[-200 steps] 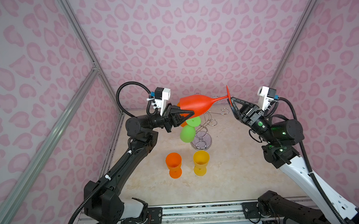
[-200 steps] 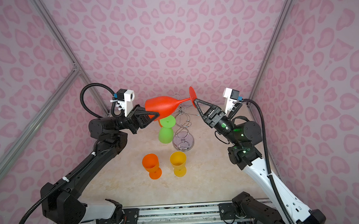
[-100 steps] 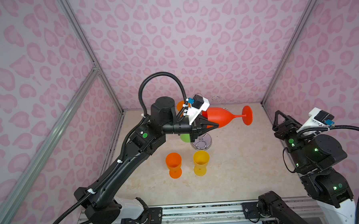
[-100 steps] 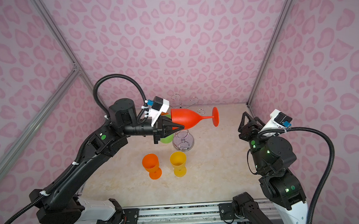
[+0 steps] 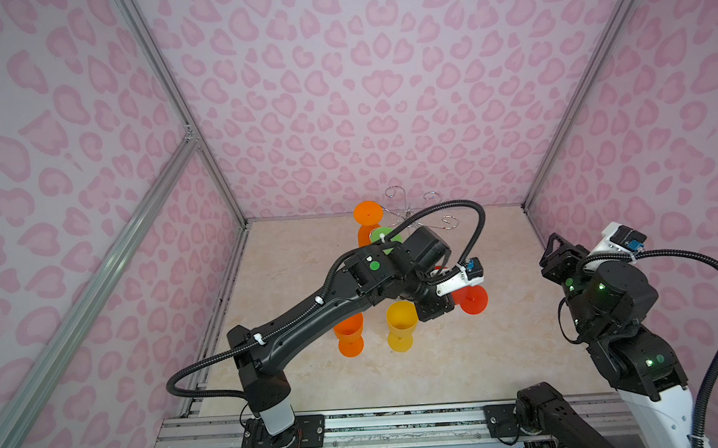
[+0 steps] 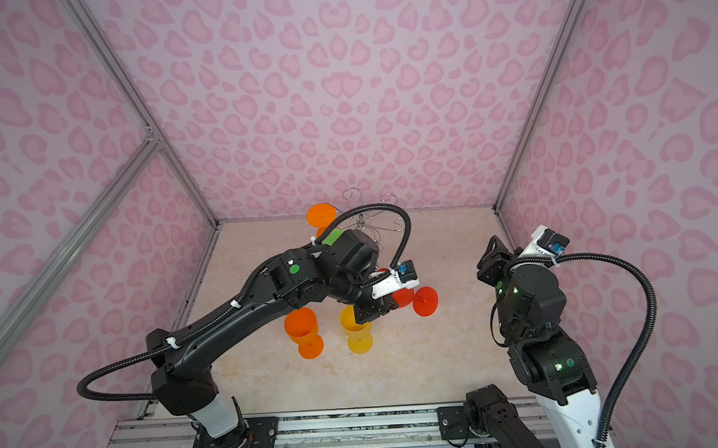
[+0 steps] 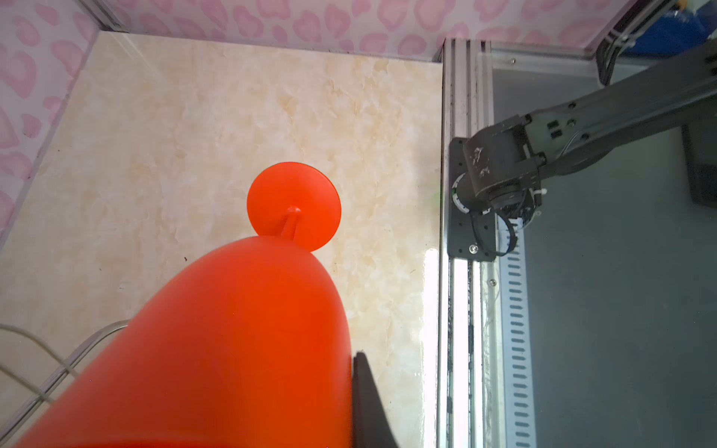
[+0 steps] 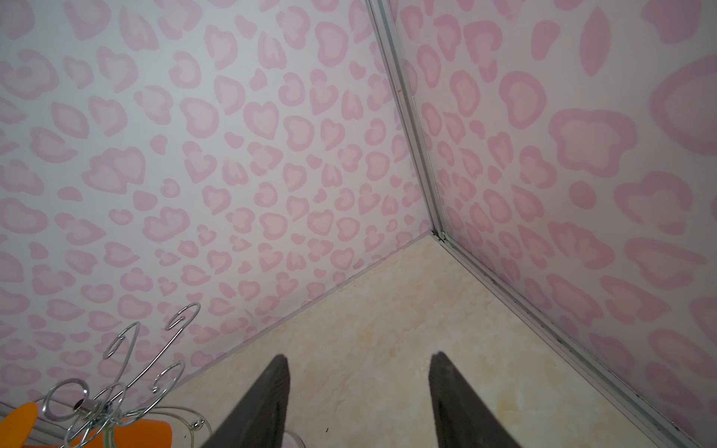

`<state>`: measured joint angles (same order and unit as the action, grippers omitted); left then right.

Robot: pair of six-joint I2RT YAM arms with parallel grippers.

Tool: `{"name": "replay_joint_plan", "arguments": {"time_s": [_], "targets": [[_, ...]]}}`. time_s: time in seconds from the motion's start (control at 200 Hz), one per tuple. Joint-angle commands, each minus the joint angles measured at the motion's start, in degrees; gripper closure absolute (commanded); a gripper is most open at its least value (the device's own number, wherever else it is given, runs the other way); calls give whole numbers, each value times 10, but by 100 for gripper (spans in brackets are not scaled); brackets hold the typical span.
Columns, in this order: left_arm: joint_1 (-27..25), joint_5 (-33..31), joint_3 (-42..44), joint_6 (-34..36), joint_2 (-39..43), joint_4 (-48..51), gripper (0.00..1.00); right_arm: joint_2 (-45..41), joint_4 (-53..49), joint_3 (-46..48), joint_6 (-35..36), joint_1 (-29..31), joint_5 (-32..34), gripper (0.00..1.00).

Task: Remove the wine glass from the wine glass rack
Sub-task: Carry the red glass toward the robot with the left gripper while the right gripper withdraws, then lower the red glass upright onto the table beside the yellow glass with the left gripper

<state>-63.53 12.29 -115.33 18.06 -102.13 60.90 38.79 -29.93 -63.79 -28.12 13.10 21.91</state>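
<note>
Right of centre in both top views, the left gripper [image 5: 438, 307] is clamping the bowl of the red wine glass [image 5: 471, 300]. The glass is tilted in the air, with its round foot pointing down and toward the right of the frame. It is hanging clear of the wine glass rack [image 5: 411, 214], which is standing at upper centre near the back wall. The rack is carrying an orange glass [image 5: 367, 212] and a green glass [image 5: 385, 236], both partly hidden behind the left arm.

At the lower middle of the left wrist view the red bowl is filling the frame. Only one dark finger [image 7: 368, 399] is showing against it; the other is hidden, so the grip only seems centred.

At the right edge of the top views, the right gripper [image 8: 359, 360] is holding its jaws apart on nothing and pointing at the back corner.

Several things could go wrong from here:
- The bowl is smooth and curved, so tipping it upright could let it slide out of the pinch.
- A yellow cup [image 5: 401, 323] is standing just beside the left gripper, with an orange cup [image 5: 347, 333] next to it. A low swing could topple either onto the table [image 5: 459, 374].
- The left arm's elbow is sitting close to the rack, so a wide turn could jostle the hanging glasses.
</note>
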Motion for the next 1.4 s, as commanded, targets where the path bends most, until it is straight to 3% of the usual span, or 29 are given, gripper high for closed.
{"name": "replay_joint_plan", "arguments": {"time_s": [0.0,0.215,0.365,1.02,1.396], "targets": [[-19,-66,-38,24,-47,69,98,2,-3,13,-13,-26,-46,42],[-36,-114,-105,43,-158,145,98,-6,3,39,-39,-100,-145,43],[-36,-131,-109,47,-193,149,98,-13,-2,41,-40,-130,-172,43],[-35,-112,-125,59,-254,173,97,4,20,45,-61,-148,-233,44],[-34,-109,-150,53,-248,169,72,-3,23,54,-65,-151,-243,45]]}}
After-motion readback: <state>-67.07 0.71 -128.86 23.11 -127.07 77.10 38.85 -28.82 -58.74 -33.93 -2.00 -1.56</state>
